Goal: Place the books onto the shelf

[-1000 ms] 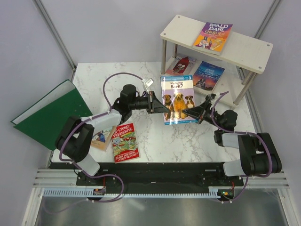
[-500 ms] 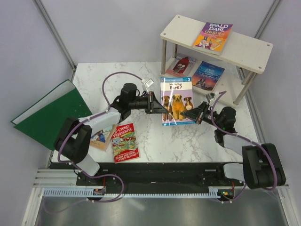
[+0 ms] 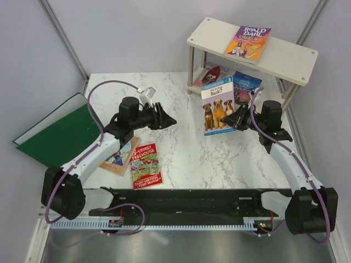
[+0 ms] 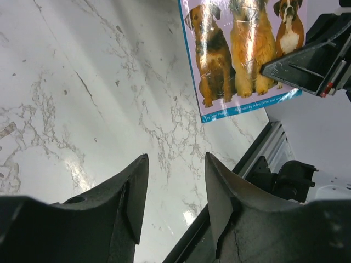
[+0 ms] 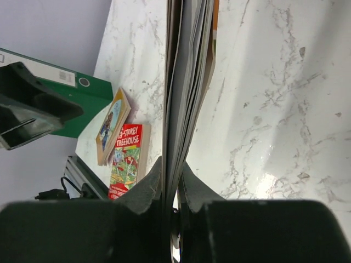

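Item 1: dogs book [image 3: 217, 107]. Brown dogs cover with a blue border, held upright with the cover facing the camera, over the far right part of the marble table [image 3: 181, 159], just in front of the shelf [image 3: 285, 57]. Whether its bottom edge touches the table cannot be told. 1 second ago it hung over the table's centre between both grippers; it has since shifted toward the far right.

Item 2: right gripper [image 3: 237, 118]. Clamped narrow on the right edge of the dogs book, with the pages pinched between its 2 fingers. It is now the only holder.

Item 3: left gripper [image 3: 166, 118]. Jaws parted about midway, nothing between them. It was earlier closed on the book's left edge and has drawn back leftward, well apart from the book.

Item 4: shelf, 2 boards, far right corner.
- Top board: Roald Dahl book [image 3: 248, 43].
- Lower board: red cover book [image 3: 211, 74] and dark blue book [image 3: 248, 83], the latter partly behind the dogs book.

Item 5: Treehouse book [image 3: 145, 164]. Flat near the front left, with the tan book [image 3: 122, 159] just beside it. Both unmoved.

Item 6: green folder [image 3: 57, 134]. At the left edge.
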`<move>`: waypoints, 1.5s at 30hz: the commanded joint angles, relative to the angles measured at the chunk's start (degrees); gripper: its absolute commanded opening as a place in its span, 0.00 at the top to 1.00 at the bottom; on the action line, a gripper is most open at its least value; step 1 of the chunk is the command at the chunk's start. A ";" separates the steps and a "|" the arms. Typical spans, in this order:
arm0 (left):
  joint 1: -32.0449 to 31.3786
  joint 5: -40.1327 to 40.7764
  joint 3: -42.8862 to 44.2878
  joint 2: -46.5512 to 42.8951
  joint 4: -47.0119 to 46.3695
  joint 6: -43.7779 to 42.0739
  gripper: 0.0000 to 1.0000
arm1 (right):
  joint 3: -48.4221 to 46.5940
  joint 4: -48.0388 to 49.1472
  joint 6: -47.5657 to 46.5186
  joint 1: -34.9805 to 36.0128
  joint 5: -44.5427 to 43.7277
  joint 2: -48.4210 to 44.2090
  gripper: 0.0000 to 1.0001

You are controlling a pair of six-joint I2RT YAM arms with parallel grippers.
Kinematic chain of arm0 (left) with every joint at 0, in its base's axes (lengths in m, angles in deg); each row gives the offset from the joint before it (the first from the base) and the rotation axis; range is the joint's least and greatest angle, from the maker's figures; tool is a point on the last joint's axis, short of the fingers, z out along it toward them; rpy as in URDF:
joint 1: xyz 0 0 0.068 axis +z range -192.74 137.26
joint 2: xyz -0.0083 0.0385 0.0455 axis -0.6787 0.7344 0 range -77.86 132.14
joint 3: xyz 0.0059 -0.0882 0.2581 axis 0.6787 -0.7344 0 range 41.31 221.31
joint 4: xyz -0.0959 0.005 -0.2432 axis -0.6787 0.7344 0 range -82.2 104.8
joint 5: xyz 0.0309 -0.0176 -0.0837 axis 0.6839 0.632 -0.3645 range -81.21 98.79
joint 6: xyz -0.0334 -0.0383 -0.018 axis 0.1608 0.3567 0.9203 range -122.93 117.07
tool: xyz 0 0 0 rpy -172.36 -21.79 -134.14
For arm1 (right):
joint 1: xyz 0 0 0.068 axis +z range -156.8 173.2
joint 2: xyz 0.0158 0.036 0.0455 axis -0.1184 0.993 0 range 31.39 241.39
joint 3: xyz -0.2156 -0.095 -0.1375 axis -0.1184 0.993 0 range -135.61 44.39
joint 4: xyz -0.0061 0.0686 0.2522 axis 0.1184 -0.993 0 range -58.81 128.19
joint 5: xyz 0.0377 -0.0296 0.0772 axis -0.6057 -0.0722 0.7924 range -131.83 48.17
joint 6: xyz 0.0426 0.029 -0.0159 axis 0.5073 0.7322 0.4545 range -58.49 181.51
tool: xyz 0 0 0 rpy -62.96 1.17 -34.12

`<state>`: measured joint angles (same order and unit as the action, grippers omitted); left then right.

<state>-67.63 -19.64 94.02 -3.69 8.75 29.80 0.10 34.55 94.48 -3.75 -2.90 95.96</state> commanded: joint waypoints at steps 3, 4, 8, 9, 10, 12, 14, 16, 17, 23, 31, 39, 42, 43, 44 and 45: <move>-0.17 2.85 -4.89 -3.68 3.62 -4.17 0.48 | -1.94 -4.89 -3.97 0.03 -3.69 -0.42 1.00; -0.16 2.76 -5.77 -3.86 3.53 -4.08 0.48 | -1.42 -4.71 -3.62 0.03 -6.04 -0.68 1.00; -0.25 2.06 -7.53 -4.03 2.57 -3.55 0.48 | 3.14 0.54 1.10 -0.41 -9.40 -1.64 1.00; -0.25 1.88 -7.88 -4.12 2.30 -3.38 0.48 | 4.12 2.48 2.35 -0.33 -10.10 -1.91 1.00; -0.25 1.79 -8.58 -4.21 2.13 -3.20 0.48 | 4.91 6.15 3.93 -0.41 -10.98 -1.91 1.00; -0.25 1.44 -9.55 -4.39 1.43 -2.85 0.48 | 7.37 12.21 8.57 -0.33 -12.92 -2.17 1.00; -0.25 1.09 -9.99 -4.82 1.16 -2.67 0.48 | 10.17 17.76 12.10 -0.50 -13.36 -1.65 1.00; -0.25 1.09 -10.78 -5.09 0.90 -2.67 0.48 | 12.12 26.29 17.99 -0.59 -13.98 -1.12 1.00; -0.25 1.00 -11.05 -5.52 0.81 -2.59 0.48 | 13.52 28.84 19.83 -0.59 -14.33 -0.34 1.00; -0.25 0.92 -12.98 -7.28 0.81 -2.76 0.48 | 15.82 45.72 29.25 -1.03 -15.30 5.64 1.00; -0.34 0.74 -13.69 -8.08 0.46 -2.32 0.48 | 11.34 52.33 33.30 -2.70 -14.59 14.69 1.00; -0.43 0.21 -13.60 -7.29 -0.33 -1.71 0.49 | 6.24 53.82 33.39 -4.72 -16.08 19.79 1.00; -0.43 0.12 -14.04 -7.46 -0.33 -1.53 0.49 | 4.83 53.82 33.82 -4.98 -16.79 22.16 1.00; -0.52 0.12 -14.21 -7.64 -0.42 -1.36 0.49 | 4.22 53.74 33.91 -5.07 -17.05 22.61 1.00; -0.52 0.04 -14.47 -7.73 -0.51 -1.27 0.49 | 4.04 53.91 33.91 -5.24 -17.31 22.87 1.00; -0.43 0.12 -14.65 -7.64 -0.69 -1.27 0.49 | 3.87 53.83 34.00 -5.25 -18.19 23.48 1.00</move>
<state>-67.78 -18.52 80.23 -10.20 10.63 28.51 7.16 82.72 127.81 -8.71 -19.09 118.04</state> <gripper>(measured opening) 0.513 0.163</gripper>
